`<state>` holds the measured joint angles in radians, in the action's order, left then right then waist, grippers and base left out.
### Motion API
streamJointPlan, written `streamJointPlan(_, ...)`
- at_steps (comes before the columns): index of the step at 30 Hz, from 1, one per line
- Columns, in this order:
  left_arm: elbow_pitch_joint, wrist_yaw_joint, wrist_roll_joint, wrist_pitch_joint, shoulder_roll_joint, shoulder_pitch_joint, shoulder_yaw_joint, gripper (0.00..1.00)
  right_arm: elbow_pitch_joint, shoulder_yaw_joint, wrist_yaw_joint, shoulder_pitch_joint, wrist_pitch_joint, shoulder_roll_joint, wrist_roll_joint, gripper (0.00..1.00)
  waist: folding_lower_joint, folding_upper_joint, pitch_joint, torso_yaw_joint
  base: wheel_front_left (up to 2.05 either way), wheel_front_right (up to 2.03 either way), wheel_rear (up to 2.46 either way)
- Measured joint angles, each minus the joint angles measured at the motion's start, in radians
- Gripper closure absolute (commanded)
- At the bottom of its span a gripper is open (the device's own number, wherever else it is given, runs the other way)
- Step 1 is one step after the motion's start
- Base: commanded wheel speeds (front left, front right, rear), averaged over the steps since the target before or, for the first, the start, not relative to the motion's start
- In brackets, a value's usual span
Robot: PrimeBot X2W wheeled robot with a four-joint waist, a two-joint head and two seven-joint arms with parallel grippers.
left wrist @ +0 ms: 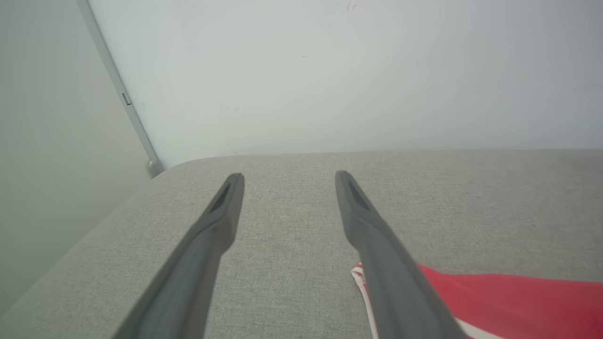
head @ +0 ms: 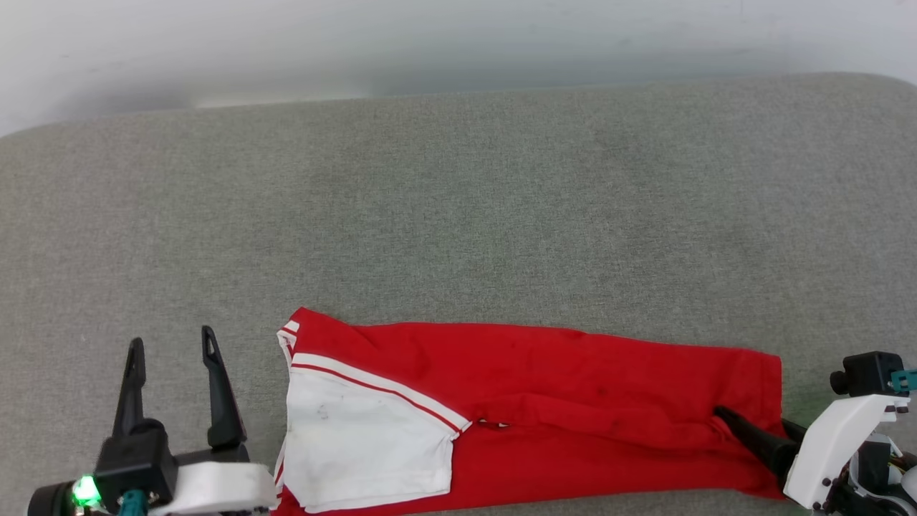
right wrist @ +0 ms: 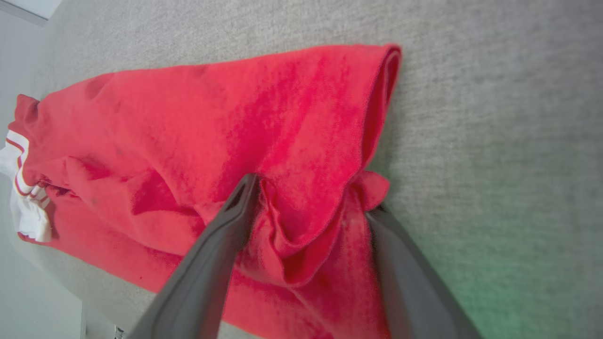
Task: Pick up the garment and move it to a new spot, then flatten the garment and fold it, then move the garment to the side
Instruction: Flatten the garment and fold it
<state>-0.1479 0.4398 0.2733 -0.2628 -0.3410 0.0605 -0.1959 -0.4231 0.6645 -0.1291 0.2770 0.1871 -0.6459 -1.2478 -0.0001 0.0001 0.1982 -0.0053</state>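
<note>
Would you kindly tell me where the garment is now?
In the head view the garment lies along the near edge of the grey surface, right of the left gripper, the open right gripper astride its right end.

This looks like a plain indoor test room rather than a lived-in home, though which exactly cannot be told. A wide desk (head: 458, 186) covered in grey woven cloth, with rounded corners, stands right against a smooth white wall (head: 430, 43). A thin grey strip (left wrist: 120, 94) runs down the wall near the desk's corner.
</note>
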Motion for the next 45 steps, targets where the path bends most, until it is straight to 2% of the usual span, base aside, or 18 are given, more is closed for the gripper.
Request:
streamJointPlan(2,-0.005,-0.025,-0.037,0.000,0.037,0.020,0.024,0.00,-0.015,0.001,0.000,0.002,-0.001,0.008,0.005,0.00,0.0000,0.0000,-0.004,0.002,0.00,0.00,0.00)
streamJointPlan(3,-0.006,-0.034,-0.057,0.000,0.054,0.029,0.039,0.00,-0.023,0.003,0.000,0.004,-0.002,0.013,0.009,0.07,0.0000,0.0000,-0.007,0.003,0.00,0.00,0.00)
streamJointPlan(4,-0.005,-0.045,-0.072,0.000,0.071,0.037,0.047,0.00,-0.030,0.006,0.000,0.006,-0.003,0.015,0.015,0.79,0.0000,0.0000,-0.010,0.005,0.00,0.00,0.00)
streamJointPlan(5,-0.002,-0.053,-0.089,0.000,0.085,0.044,0.056,0.00,-0.037,0.007,0.000,0.007,-0.008,0.017,0.021,1.00,0.0000,0.0000,-0.013,0.006,0.00,0.00,0.00)
streamJointPlan(13,0.006,-0.102,-0.181,0.000,0.165,0.096,0.108,0.00,-0.049,0.004,-0.002,0.011,-0.003,-0.006,0.026,1.00,0.0001,0.0000,-0.052,0.012,0.00,0.00,0.00)
streamJointPlan(20,0.016,-0.144,-0.218,0.000,0.189,0.124,0.127,0.00,-0.040,-0.032,-0.002,0.025,0.031,-0.130,0.040,1.00,0.0001,0.0000,-0.091,0.011,0.00,0.00,0.00)
streamJointPlan(24,0.019,-0.162,-0.234,0.000,0.195,0.137,0.130,0.00,-0.076,-0.057,-0.002,0.031,0.062,-0.202,0.059,1.00,0.0001,0.0000,-0.101,0.008,0.00,0.00,0.00)
streamJointPlan(27,0.021,-0.173,-0.239,0.000,0.201,0.139,0.128,0.00,-0.091,-0.064,-0.002,0.034,0.108,-0.230,0.070,1.00,0.0001,0.0000,-0.105,0.005,0.00,0.00,0.00)
streamJointPlan(30,0.023,-0.176,-0.244,0.000,0.205,0.140,0.130,0.00,-0.039,-0.054,-0.002,0.034,0.158,-0.232,0.077,1.00,0.0001,0.0000,-0.108,0.003,0.00,0.00,0.00)
streamJointPlan(38,0.023,-0.193,-0.244,0.000,0.217,0.144,0.139,0.00,0.235,-0.053,-0.002,0.054,0.222,-0.195,0.072,1.00,0.0001,0.0000,-0.110,0.004,0.00,0.00,0.00)
streamJointPlan(41,0.022,-0.198,-0.244,0.000,0.219,0.144,0.145,0.00,0.319,-0.037,-0.002,0.086,0.253,-0.166,0.112,1.00,0.0001,0.0000,-0.105,0.007,0.00,0.00,0.00)
streamJointPlan(45,0.019,-0.202,-0.247,0.000,0.224,0.138,0.149,0.00,0.381,0.021,-0.002,0.167,0.303,-0.085,0.190,1.00,0.0001,0.0000,-0.088,0.011,0.00,0.00,0.00)
